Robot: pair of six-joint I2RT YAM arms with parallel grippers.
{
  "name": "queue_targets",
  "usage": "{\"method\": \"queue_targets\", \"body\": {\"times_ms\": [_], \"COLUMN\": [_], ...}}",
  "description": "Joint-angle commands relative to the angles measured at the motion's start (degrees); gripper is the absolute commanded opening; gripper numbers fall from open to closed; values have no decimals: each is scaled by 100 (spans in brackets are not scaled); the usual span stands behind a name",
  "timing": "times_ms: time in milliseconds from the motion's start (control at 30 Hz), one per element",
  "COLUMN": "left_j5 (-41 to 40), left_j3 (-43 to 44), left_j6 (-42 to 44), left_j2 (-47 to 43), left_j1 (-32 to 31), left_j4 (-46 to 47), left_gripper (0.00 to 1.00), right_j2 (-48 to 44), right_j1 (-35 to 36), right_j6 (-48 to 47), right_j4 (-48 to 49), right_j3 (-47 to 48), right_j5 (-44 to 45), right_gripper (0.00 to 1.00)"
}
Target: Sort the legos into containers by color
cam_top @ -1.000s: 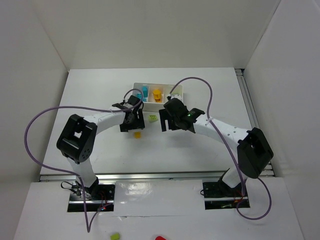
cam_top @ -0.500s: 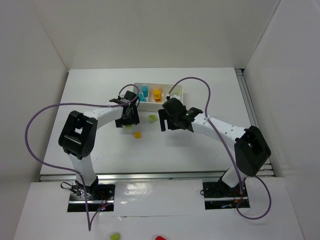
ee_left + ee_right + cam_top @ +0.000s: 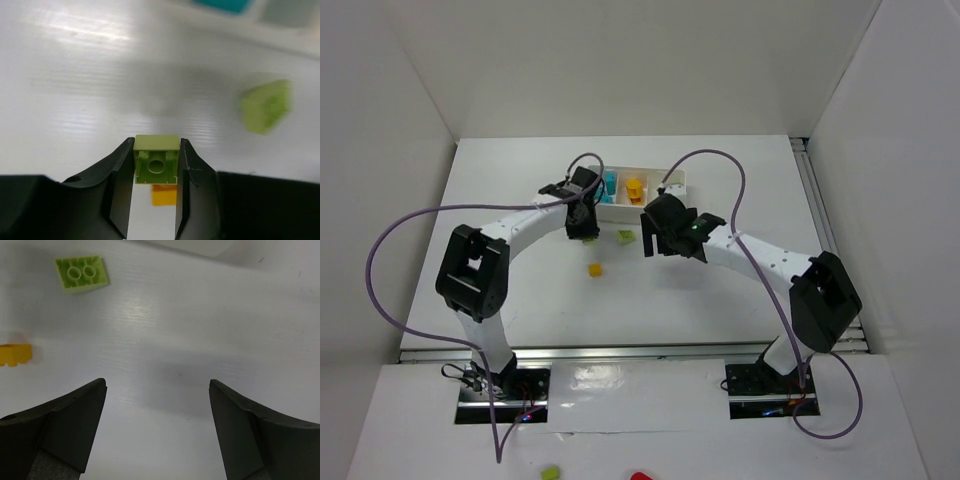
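Left jaws clamp a pale green brick (image 3: 156,160), underside showing; right jaws gape empty.

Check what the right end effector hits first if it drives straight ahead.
Likely bare table: nothing lies ahead of the open right end effector. The green brick and orange brick sit left of that line; depth unclear.

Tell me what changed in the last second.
The left gripper moved away from the yellow brick toward the tray and now clamps a green brick. The yellow brick, loose green brick and open right gripper stayed put.
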Motion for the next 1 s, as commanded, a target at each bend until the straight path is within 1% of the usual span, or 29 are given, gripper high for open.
{"method": "queue_targets", "body": {"times_ms": [0, 100, 133, 167, 267, 300, 333, 400, 433, 500, 533, 567, 600, 633, 667, 700, 733, 800, 833, 867, 933, 967], "left_j5": [566, 778, 848, 901, 1129, 1200, 1200, 1366, 1367, 1454, 1516, 1569, 1569, 1648, 1744, 1815, 1920, 2087, 2088, 2158, 2158, 2071], "left_j3": [971, 1579, 1973, 2185, 3073, 3293, 3730, 4119, 4495, 4866, 5286, 5481, 5692, 5903, 6227, 6370, 6458, 6206, 6039, 5907, 5669, 5538], "left_j6": [254, 385, 438, 438, 561, 631, 693, 693, 754, 755, 807, 807, 808, 808, 808, 808, 808, 808, 808, 808, 886, 956], "left_j2": [-353, 42, 156, 401, 806, 1104, 1263, 1588, 1747, 2221, 2388, 2703, 2863, 3012, 3144, 3337, 3339, 3209, 3077, 2814, 2523, 2130], "left_j1": [-246, -360, -361, -413, -519, -580, -581, -642, -642, -642, -642, -642, -642, -642, -642, -642, -642, -642, -642, -642, -642, -642], "left_j4": [-11, -91, -143, -144, -257, -258, -319, -372, -372, -372, -372, -372, -372, -424, -425, -425, -425, -119, -4, 49, -29, -82], "left_gripper": [16, 16, 16, 16, 16, 16, 16, 16, 17, 17, 18, 21, 23, 32, 43, 63, 69, 81, 98, 100, 100, 100], "right_j2": [-466, -721, -783, -845, -1222, -1450, -1574, -1855, -2135, -2391, -2549, -2551, -2551, -2551, -2490, -2437, -2384, -2304, -2304, -2357, -2357, -2409], "right_j1": [-57, -197, -198, -259, -329, -330, -330, -330, -330, -330, -330, -330, -330, -330, -330, -330, -330, -330, -330, -330, -330, -330], "right_j6": [392, 717, 823, 920, 1254, 1437, 1631, 1965, 2097, 2169, 2169, 2169, 2169, 2169, 2169, 2169, 2169, 2300, 2300, 2126, 1792, 1451], "right_j4": [-122, -350, -525, -587, -702, -763, -816, -992, -992, -940, -939, -939, -992, -1044, -1202, -1273, -1273, -1361, -1300, -1161, -537, -309], "right_j3": [149, 148, 148, 148, -18, -71, -124, -264, -326, -432, -493, -493, -493, -493, -493, -424, -423, -370, -423, -475, -677, -678], "right_j5": [797, 1421, 1588, 1868, 2230, 2396, 2511, 2862, 2968, 3039, 3126, 3179, 3180, 3180, 3180, 3102, 2997, 2900, 2829, 2637, 2329, 1971], "right_gripper": [90, 90, 90, 90, 91, 91, 91, 91, 91, 91, 91, 91, 91, 91, 91, 91, 91, 91, 91, 91, 91, 90]}}
